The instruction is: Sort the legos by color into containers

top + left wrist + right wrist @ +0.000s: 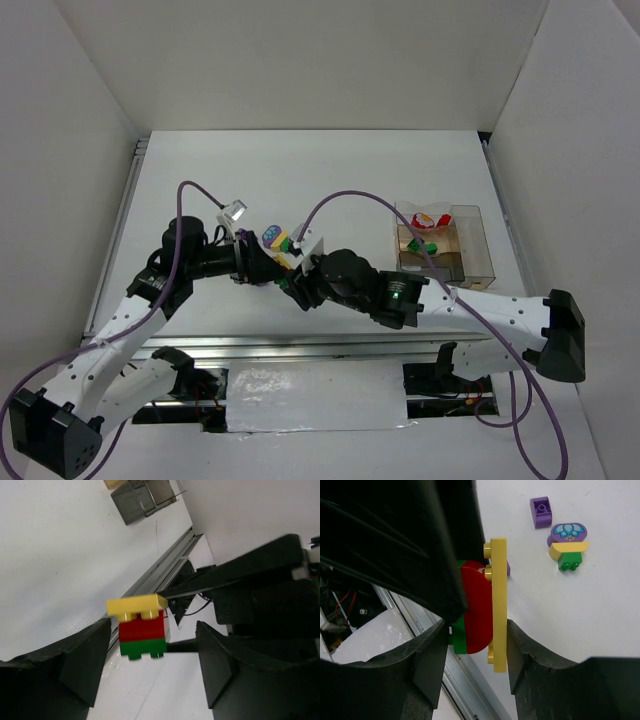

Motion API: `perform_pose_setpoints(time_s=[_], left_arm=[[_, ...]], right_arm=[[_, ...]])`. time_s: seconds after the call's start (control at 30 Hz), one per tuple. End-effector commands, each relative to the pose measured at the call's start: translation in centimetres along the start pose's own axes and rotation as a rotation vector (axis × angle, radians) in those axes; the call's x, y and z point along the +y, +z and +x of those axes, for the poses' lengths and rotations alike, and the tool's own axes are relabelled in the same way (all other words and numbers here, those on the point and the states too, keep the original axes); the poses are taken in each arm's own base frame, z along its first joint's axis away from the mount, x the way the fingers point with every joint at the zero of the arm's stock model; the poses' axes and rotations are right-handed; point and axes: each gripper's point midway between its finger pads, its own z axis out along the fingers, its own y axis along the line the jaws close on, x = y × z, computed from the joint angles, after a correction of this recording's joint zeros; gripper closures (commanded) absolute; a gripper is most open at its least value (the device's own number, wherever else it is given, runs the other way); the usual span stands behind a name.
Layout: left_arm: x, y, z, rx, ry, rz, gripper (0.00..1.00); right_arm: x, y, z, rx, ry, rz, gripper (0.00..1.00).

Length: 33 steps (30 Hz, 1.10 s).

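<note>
While the right gripper (477, 645) is clamped on a small plastic stack (480, 610) made of a yellow flat plate, a red brick and a green brick, the left gripper (152, 652) brackets that same stack with its jaws apart, a gap showing on either side. Both claws meet over the white table (350, 170), near its middle. Just beside them on the table lie a purple sloped brick (540, 511) and a purple, yellow and green cluster (568, 547). Clear plastic containers (470, 240) on the right hold red and green bricks.
</note>
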Motion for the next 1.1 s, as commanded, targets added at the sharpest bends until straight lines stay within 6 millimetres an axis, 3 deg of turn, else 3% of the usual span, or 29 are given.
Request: perform_pose_setpoints(time_s=[0.0, 0.13, 0.23, 0.27, 0.33, 0.37, 0.43, 0.5, 0.53, 0.57, 0.6, 0.67, 0.73, 0.77, 0.8, 0.83, 0.87, 0.9, 0.93, 0.97, 1.0, 1.07], left_arm=[[-0.5, 0.6, 0.0, 0.019, 0.033, 0.029, 0.22], [-0.3, 1.0, 0.1, 0.029, 0.034, 0.025, 0.33], [-1.0, 0.9, 0.1, 0.030, 0.046, 0.056, 0.55], [-1.6, 0.7, -0.1, 0.020, 0.059, 0.070, 0.72], [-2.4, 0.4, -0.4, 0.004, 0.084, 0.101, 0.86], [-3.1, 0.0, -0.4, -0.009, 0.095, 0.122, 1.00], [-3.8, -0.5, -0.5, -0.025, 0.115, 0.140, 1.00], [-4.7, -1.1, -0.8, -0.043, 0.136, 0.162, 1.00], [-4.8, -1.2, -0.9, -0.049, 0.140, 0.156, 1.00], [-5.0, -1.4, -1.0, -0.052, 0.146, 0.147, 1.00], [-4.7, -1.7, -1.6, -0.086, 0.150, 0.111, 1.00], [-4.4, -2.3, -2.1, -0.129, 0.159, 0.049, 1.00], [-3.5, -2.9, -3.3, -0.210, 0.158, -0.028, 1.00], [-3.7, -3.5, -3.6, -0.249, 0.165, -0.037, 1.00], [-3.5, -3.8, -4.3, -0.298, 0.167, -0.059, 1.00], [-3.7, -4.3, -4.3, -0.331, 0.163, -0.053, 1.00], [-3.9, -4.6, -4.5, -0.354, 0.167, -0.048, 1.00], [-4.4, -4.9, -5.1, -0.393, 0.182, -0.029, 1.00], [-4.8, -5.1, -5.3, -0.419, 0.173, -0.009, 1.00], [-5.0, -5.4, -5.1, -0.443, 0.178, 0.014, 1.00], [-5.5, -5.6, -5.3, -0.465, 0.183, 0.038, 1.00], [-7.0, -6.4, -5.7, -0.530, 0.201, 0.122, 1.00]], right_arm=[[1.4, 0.0, -3.2, -0.068, -0.052, -0.024, 0.96], [2.6, 0.3, -3.1, -0.068, -0.092, -0.041, 0.96], [2.7, 0.5, -3.0, -0.062, -0.102, -0.040, 0.96], [2.5, 0.6, -2.9, -0.061, -0.101, -0.030, 0.94], [2.5, 0.6, -3.1, -0.080, -0.092, -0.029, 0.86], [2.4, 0.6, -2.7, -0.082, -0.083, -0.029, 0.82], [2.6, 0.2, -3.4, -0.127, -0.065, -0.045, 0.69], [2.5, -0.1, -3.3, -0.142, -0.057, -0.049, 0.66], [2.5, -0.3, -3.5, -0.154, -0.047, -0.052, 0.55], [2.2, -0.4, -3.1, -0.150, -0.042, -0.036, 0.24], [1.9, -0.8, -4.0, -0.188, -0.009, -0.026, 0.04], [1.3, -1.0, -3.6, -0.191, 0.031, -0.015, 0.00], [0.9, -2.1, -4.5, -0.246, 0.128, -0.040, 0.00], [1.2, -2.2, -3.3, -0.234, 0.154, -0.080, 0.00], [1.4, -3.4, -5.0, -0.317, 0.205, -0.115, 0.00], [1.5, -3.4, -3.4, -0.314, 0.275, -0.135, 0.00], [1.9, -3.9, -3.5, -0.340, 0.312, -0.172, 0.00], [2.3, -5.5, -5.6, -0.445, 0.363, -0.226, 0.00], [2.7, -6.1, -5.9, -0.480, 0.430, -0.274, 0.00], [3.1, -6.2, -4.2, -0.475, 0.450, -0.316, 0.00], [4.5, -7.8, -5.9, -0.554, 0.459, -0.430, 0.00], [5.5, -8.5, -6.1, -0.566, 0.505, -0.511, 0.00]])
